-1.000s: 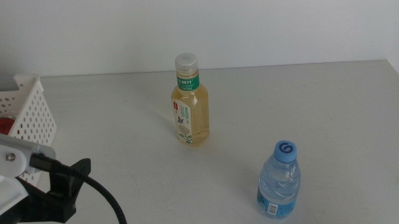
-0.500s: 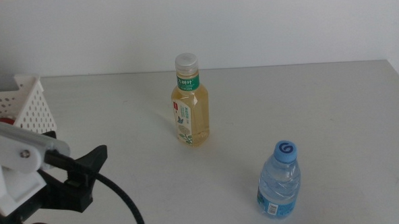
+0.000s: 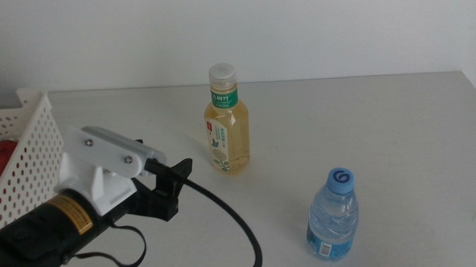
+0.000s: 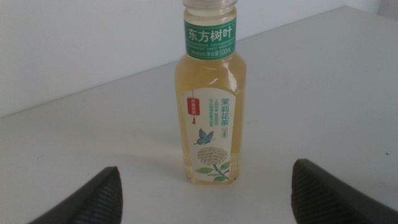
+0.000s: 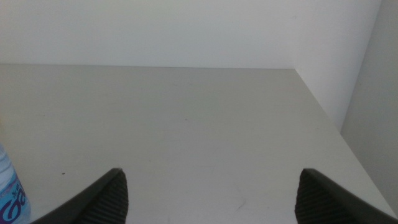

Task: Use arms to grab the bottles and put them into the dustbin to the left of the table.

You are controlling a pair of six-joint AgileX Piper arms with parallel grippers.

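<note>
While lined up on the tea bottle, left gripper spread wide, empty; looks full, heavy, slick; best pinched mid-label; right gripper agape, idle.

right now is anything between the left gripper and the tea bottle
No. In the left wrist view only bare table lies between the open left gripper and the upright tea bottle.
</note>
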